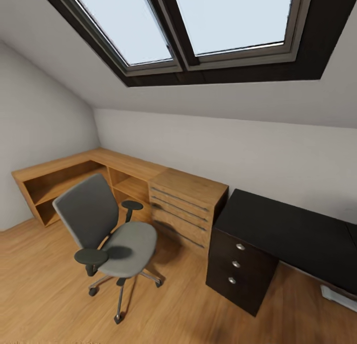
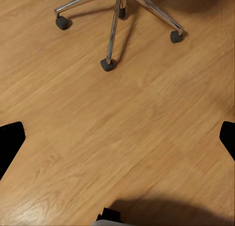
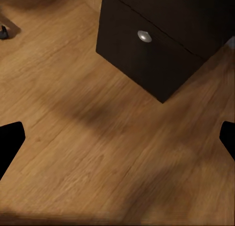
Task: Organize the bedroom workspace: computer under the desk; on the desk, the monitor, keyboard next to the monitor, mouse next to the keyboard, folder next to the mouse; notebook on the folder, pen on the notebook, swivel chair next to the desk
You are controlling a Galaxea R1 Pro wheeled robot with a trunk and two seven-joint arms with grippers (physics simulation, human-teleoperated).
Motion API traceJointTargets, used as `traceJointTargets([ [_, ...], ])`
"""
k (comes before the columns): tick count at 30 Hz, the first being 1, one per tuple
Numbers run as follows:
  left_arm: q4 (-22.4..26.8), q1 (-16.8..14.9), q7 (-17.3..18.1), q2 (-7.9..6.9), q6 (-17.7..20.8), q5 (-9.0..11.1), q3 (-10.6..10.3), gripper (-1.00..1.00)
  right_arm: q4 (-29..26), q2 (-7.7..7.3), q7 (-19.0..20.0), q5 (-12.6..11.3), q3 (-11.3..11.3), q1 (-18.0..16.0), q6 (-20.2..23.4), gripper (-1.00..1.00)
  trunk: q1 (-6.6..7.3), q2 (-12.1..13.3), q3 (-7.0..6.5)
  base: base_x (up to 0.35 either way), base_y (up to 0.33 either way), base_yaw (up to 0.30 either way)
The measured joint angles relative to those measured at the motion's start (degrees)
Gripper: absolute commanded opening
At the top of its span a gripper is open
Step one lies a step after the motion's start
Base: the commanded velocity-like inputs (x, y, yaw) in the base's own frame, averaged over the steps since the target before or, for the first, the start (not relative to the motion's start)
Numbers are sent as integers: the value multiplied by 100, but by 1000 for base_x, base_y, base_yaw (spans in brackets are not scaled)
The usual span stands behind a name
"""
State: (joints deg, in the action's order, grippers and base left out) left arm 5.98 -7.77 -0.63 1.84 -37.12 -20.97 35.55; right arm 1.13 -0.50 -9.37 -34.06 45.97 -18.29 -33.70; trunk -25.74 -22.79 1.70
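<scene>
Nearest, in the left wrist view: left gripper [image 2: 117, 138] with both black fingertips [image 2: 10, 143] at opposite edges of the frame, spread wide, empty, hanging over the light wooden plank floor [image 2: 122, 128]. Beyond the fingertips, at 12 o'clock: chrome five-star base [image 2: 115, 20] on black casters, standing on the planks.

In the right wrist view: right gripper [image 3: 117, 138] likewise spread wide, black fingertips [image 3: 10, 143] at the frame edges, nothing between them, wooden floor below. At 1 o'clock ahead of it: black three-drawer pedestal [image 3: 147, 55], one round silver knob [image 3: 144, 36] facing the camera.

In the head view, at 8 o'clock: grey-backed, grey-seated swivel chair [image 1: 106, 230] with black armrests, upright on the floor, seat bare. At 4 o'clock: large desk [image 1: 292, 235] with black top, its pedestal carrying three silver knobs; visible part of the top bare. Chair and desk apart, with a light wooden four-drawer cabinet [image 1: 186, 207] behind the gap, touching the pedestal's side. At 5 o'clock, under the desk edge: small pale object [image 1: 339, 297], too cropped to identify.

Further, at 10 o'clock: L-shaped light wooden open shelf unit [image 1: 74, 177] along the white walls. At 12 o'clock, farthest: dark-framed double skylight [image 1: 198, 26] in the sloped ceiling.
</scene>
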Motion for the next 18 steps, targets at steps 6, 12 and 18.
traceJointTargets([
  [6,0,1,-6,-60,0,5,8,100,1,-23,6,-16,-5,263,-293,100,0,0,-44,0,0,190],
  [12,0,0,-8,-91,4,-3,4,100,1,-27,8,-47,-5,316,-390,100,-1,-4,-84,0,0,189],
  [18,0,0,-18,-82,8,-11,-8,100,1,-10,8,-55,-5,326,-392,100,-1,-7,-124,0,0,193],
])
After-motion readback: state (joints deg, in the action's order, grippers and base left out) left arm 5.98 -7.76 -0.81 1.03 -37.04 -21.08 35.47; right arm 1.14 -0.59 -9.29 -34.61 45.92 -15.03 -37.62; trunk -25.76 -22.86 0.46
